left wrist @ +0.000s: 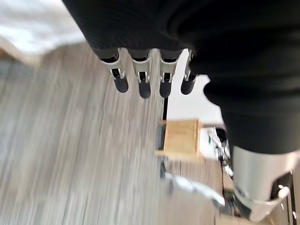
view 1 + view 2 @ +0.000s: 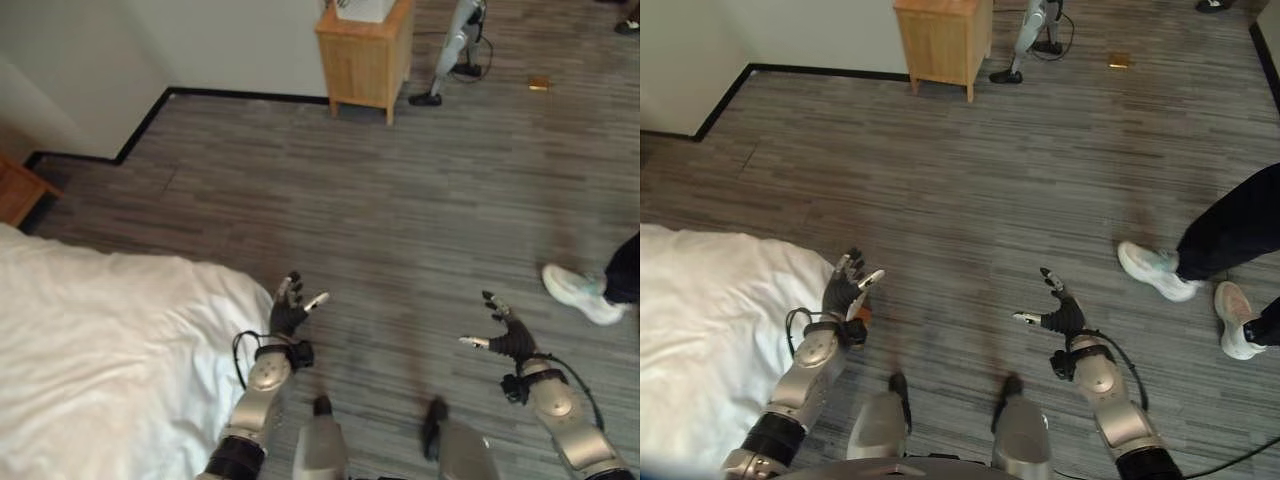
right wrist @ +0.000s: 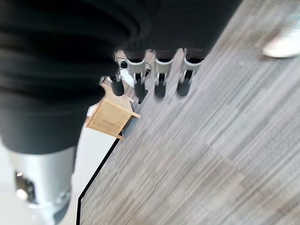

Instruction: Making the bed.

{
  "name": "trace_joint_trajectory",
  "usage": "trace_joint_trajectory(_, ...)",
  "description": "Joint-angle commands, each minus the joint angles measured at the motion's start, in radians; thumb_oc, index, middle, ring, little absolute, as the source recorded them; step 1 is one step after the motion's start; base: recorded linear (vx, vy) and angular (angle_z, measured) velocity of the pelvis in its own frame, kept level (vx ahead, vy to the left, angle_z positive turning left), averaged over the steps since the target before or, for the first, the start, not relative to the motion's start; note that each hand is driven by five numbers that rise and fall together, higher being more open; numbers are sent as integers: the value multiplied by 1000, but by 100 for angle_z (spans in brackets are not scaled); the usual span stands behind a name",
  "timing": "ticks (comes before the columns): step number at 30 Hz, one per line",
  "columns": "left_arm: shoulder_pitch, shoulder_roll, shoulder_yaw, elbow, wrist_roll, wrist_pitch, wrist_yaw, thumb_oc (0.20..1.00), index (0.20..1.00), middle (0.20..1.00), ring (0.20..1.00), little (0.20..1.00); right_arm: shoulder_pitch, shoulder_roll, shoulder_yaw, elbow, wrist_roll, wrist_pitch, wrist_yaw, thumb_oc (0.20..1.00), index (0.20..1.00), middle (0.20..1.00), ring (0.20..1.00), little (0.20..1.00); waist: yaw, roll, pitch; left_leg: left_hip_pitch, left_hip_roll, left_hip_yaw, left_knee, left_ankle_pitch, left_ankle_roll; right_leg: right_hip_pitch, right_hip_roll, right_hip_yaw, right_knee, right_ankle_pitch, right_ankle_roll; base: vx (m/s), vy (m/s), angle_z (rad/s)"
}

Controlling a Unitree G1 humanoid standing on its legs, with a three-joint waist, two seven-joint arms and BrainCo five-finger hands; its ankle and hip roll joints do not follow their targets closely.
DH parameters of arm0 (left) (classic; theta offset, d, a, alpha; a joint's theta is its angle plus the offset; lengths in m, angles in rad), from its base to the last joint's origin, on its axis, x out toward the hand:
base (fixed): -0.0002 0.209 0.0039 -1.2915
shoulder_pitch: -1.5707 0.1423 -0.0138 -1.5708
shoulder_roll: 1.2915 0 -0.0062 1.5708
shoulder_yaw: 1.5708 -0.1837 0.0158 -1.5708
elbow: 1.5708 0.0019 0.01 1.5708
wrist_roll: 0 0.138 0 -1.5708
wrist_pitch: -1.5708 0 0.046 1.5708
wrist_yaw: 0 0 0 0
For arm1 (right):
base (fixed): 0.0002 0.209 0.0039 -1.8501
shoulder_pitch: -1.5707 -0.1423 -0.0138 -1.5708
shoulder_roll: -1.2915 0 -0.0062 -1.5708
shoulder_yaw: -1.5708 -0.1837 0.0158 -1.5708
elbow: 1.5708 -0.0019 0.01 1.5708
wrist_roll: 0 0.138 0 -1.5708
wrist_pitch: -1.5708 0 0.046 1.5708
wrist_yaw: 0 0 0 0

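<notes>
Both hands free, nothing gripped. Left robot hand (image 2: 289, 312) hangs over the floor (image 2: 420, 200) just beside the bed (image 2: 100, 350) corner, fingers (image 1: 143, 86) straight and relaxed. Right robot hand (image 2: 1060, 315) is well apart from the bed, over bare floor, fingers spread. White duvet (image 2: 700, 330) covers the bed, lightly rumpled. Wooden nightstand (image 2: 365, 55) stands against the far wall. A person's white shoes (image 2: 1155, 270) are on the floor to the right. No readable writing or labels.
</notes>
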Motion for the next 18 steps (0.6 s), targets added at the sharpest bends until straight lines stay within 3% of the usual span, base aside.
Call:
trace_joint_trajectory(1, -24, 21, 7, -85, -22, -42, 8, 1000, 1000, 1000, 1000, 1000, -75, -17, -23, -87, 8, -31, -29, 1000, 1000, 1000, 1000, 1000, 26, -10, -6, -99, -84, 71, -149, 162, 93, 287, 12, 33, -401, 76, 62, 374, 106, 10)
trace_joint_trajectory(2, -21, 18, 7, -84, -18, -41, 9, 1000, 1000, 1000, 1000, 1000, -72, -16, -21, -90, 2, -29, -28, 1000, 1000, 1000, 1000, 1000, 30, -6, -16, -97, -82, 99, -235, 176, 92, 300, 18, 38, -412, 71, 72, 587, 217, 5)
trace_joint_trajectory(3, -22, 8, 11, -80, -6, -34, 7, 1000, 1000, 1000, 1000, 1000, -70, -26, -27, -71, -19, -24, -26, 1000, 1000, 1000, 1000, 1000, 26, -4, -35, -100, -36, 192, -367, 223, 80, 328, 17, 29, -422, 56, 101, 621, 242, 15)
trace_joint_trajectory(5, -16, 5, 8, -85, -5, -31, 4, 1000, 1000, 1000, 1000, 1000, -69, -29, -32, -67, -31, -14, -26, 1000, 1000, 1000, 1000, 1000, 31, -6, -45, -87, -31, 199, -387, 238, 80, 341, -3, 21, -416, 50, 115, 428, 156, 16)
trace_joint_trajectory(7, -10, 13, 6, -81, 1, -29, 8, 1000, 1000, 1000, 1000, 1000, -60, -14, -32, -62, -69, 4, -24, 1000, 1000, 1000, 1000, 1000, 37, -30, -76, -48, -48, 192, -402, 215, 110, 348, -48, 4, -322, 35, 146, 417, 116, -20)
trace_joint_trajectory(8, -16, 17, 0, -79, 9, -25, 6, 1000, 1000, 1000, 1000, 1000, -53, -5, -32, -53, -83, 4, -28, 1000, 1000, 1000, 1000, 1000, 34, -45, -79, -31, -72, 210, -394, 203, 128, 322, -71, -4, -209, 66, 168, 535, 194, -35)
trace_joint_trajectory(9, -31, 36, -15, -89, 28, -13, 5, 1000, 1000, 1000, 1000, 1000, -50, 7, -33, -36, -115, 19, -31, 1000, 1000, 1000, 1000, 1000, 28, -63, -70, 18, -120, 236, -380, 140, 184, 221, -129, 18, 62, 237, 224, 384, 163, -21)
trace_joint_trajectory(10, -31, 36, -15, -89, 27, -12, 5, 1000, 1000, 1000, 1000, 1000, -51, 7, -33, -36, -115, 19, -31, 1000, 1000, 1000, 1000, 1000, 32, -61, -72, 16, -116, 239, -382, 142, 184, 216, -126, 22, 60, 242, 224, 430, 198, -10)
trace_joint_trajectory(11, -34, 43, -26, -89, 35, -8, 3, 1000, 1000, 1000, 1000, 1000, -47, 9, -34, -35, -124, 23, -32, 1000, 1000, 1000, 1000, 1000, 24, -52, -67, 64, -135, 230, -401, 121, 207, 173, -152, 29, 167, 320, 230, 453, 236, 34)
trace_joint_trajectory(12, -42, 52, -40, -96, 62, 0, 10, 1000, 1000, 1000, 1000, 1000, -46, 13, -34, -35, -136, 24, -40, 1000, 1000, 1000, 1000, 1000, -12, -17, -40, 150, -143, 196, -455, 102, 230, 46, -142, 67, 325, 316, 213, 451, 232, 48)
trace_joint_trajectory(14, -55, 55, -42, -96, 67, 3, 17, 1000, 1000, 1000, 1000, 1000, -52, 20, -37, -36, -132, 29, -46, 1000, 1000, 1000, 1000, 1000, -29, -3, -28, 183, -138, 174, -492, 102, 230, -11, -125, 81, 341, 287, 199, 357, 97, 66)
trace_joint_trajectory(16, -77, 57, -47, -96, 67, 2, 26, 1000, 1000, 1000, 1000, 1000, -50, 37, -39, -54, -118, 28, -51, 1000, 1000, 1000, 1000, 1000, -54, -3, -9, 240, -144, 140, -538, 93, 215, -83, -124, 58, 291, 225, 185, 494, -98, 68)
trace_joint_trajectory(17, -95, 48, -54, -87, 56, 0, 23, 1000, 1000, 1000, 1000, 1000, -54, 50, -28, -57, -88, 17, -44, 1000, 1000, 1000, 1000, 1000, -70, -16, -4, 279, -152, 105, -560, 69, 192, -113, -96, 23, 136, 191, 169, 405, -174, 61)
trace_joint_trajectory(18, -96, 48, -54, -87, 55, 0, 23, 1000, 1000, 1000, 1000, 1000, -55, 49, -28, -57, -88, 16, -44, 1000, 1000, 1000, 1000, 1000, -73, -11, -5, 276, -146, 101, -561, 72, 191, -108, -89, 16, 123, 200, 166, 687, -320, 118)
